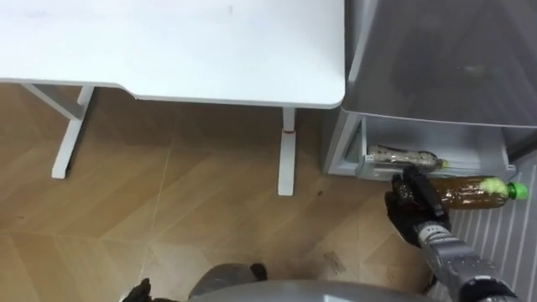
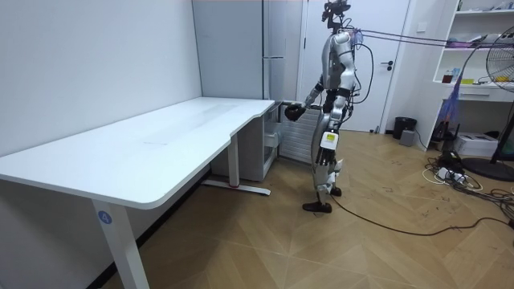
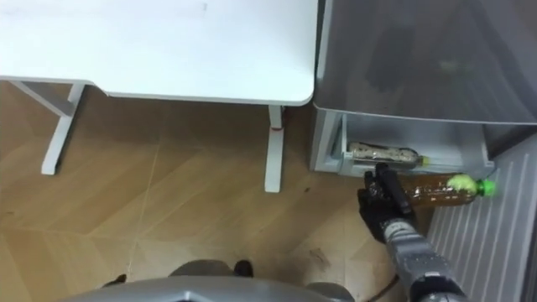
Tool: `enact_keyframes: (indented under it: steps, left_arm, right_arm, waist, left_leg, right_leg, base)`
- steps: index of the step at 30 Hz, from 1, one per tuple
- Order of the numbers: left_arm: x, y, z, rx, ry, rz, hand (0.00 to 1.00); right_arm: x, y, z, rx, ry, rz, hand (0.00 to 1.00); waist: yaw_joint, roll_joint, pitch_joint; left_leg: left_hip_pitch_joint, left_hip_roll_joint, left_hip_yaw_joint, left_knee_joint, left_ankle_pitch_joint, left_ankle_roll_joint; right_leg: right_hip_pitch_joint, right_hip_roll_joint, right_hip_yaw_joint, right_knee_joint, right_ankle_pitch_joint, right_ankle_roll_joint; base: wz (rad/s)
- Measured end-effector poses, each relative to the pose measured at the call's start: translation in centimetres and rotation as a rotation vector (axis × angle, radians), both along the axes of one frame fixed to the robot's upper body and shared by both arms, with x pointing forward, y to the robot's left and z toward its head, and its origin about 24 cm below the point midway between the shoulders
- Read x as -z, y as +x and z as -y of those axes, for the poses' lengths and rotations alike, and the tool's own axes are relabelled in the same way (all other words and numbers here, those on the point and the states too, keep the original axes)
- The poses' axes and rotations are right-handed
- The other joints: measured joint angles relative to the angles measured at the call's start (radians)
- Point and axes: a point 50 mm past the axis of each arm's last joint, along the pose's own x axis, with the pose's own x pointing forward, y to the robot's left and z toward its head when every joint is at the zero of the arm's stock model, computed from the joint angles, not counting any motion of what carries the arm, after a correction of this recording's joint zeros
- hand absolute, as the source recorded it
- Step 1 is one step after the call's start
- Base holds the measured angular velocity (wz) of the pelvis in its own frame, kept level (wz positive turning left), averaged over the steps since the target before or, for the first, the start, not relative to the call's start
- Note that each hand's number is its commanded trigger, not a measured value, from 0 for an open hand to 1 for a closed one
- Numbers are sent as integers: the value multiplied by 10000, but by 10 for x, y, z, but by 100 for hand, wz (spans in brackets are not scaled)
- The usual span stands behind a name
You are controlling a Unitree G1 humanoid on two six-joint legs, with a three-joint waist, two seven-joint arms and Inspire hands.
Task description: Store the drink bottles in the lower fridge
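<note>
**Right hand at the open lower fridge, bottle in grasp**

Right hand, black, on a grey forearm coming in from the lower right. Its fingers are curled round the base end of a clear plastic bottle of brown drink with a green cap. The bottle is held level, with the cap pointing away to the hand's right.

The bottle sits at the open front of the grey lower fridge compartment, just beyond the hand. I cannot tell whether it has crossed the front lip.

Inside the compartment, beyond the hand and close above the held bottle, a second clear bottle with a pale label lies on its side. It is apart from the hand.

Left hand: a dark shape at the bottom edge, well to the left of the right hand.

Surroundings:
- Tall grey fridge body, smooth and glossy, rises beyond the hand.
- White ribbed panel lies just right of the hand, below the held bottle.
- White desk with a rounded corner and white metal legs stands left of the hand, its corner beside the fridge.
- Wooden herringbone floor runs under the desk and left of the hand.

Room view: the robot stands upright at the fridge, by the far end of the desk, with one arm reaching towards it.
</note>
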Motion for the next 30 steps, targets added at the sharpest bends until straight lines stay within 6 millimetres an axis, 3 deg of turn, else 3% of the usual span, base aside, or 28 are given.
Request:
enact_keyframes:
  steps: [5, 10, 14, 18, 25, 28, 30]
  left_arm:
    - [-4, 37, 2, 751, -165, 597, 0]
    - [-5, 47, 3, 1088, -293, 657, 0]
    - [-9, 62, 1, 1441, -345, 875, 0]
    - [-11, 75, 1, 1634, -357, 1050, 0]
    - [-13, 81, -1, 1942, -262, 1117, 0]
    - [-13, 80, -1, 2001, -138, 1078, 0]
    - [-14, 82, -2, 2044, -95, 1227, 0]
  right_arm:
    - [-18, 37, 4, 198, 45, 687, 100]
    - [-30, 55, 12, 241, -48, 1031, 100]
    - [-40, 65, 23, 787, 88, 1063, 100]
    - [-56, 79, 34, 845, -171, 1521, 100]
    - [-68, 94, 33, 675, -180, 1635, 100]
    - [-83, 111, 29, 500, -220, 1893, 100]
    - [-93, 121, 29, 569, -114, 2143, 100]
  waist:
    - [27, -32, 47]
    - [7, -52, 63]
    - [168, -253, 211]
    - [312, -306, 244]
    - [625, -458, 341]
    - [614, -473, 350]
    - [701, -565, 405]
  left_leg:
    - [-702, -5, -110, -37, 198, 27]
    - [-1253, -10, -81, -122, 384, 31]
    - [-1638, 4, 156, -567, 797, 74]
    - [-2355, 9, 192, -569, 975, 130]
    - [-3090, 20, 215, -555, 1206, 180]
    - [-3515, 6, 228, -581, 1363, 227]
    - [-3812, 8, 323, -569, 1454, 266]
  right_leg:
    - [-654, 21, -142, 25, 94, -33]
    - [-1225, -10, -329, 129, 120, -58]
    - [-1981, -95, -394, 512, 114, -68]
    - [-2802, -142, -387, 758, 135, -116]
    - [-3723, -185, -309, 1148, 161, -159]
    - [-4309, -256, -300, 1464, 160, -166]
    - [-4779, -317, -186, 1792, 152, -177]
  base:
    - [10]
    - [10]
    - [7]
    - [-2]
    - [-2]
    - [0]
    - [-6]
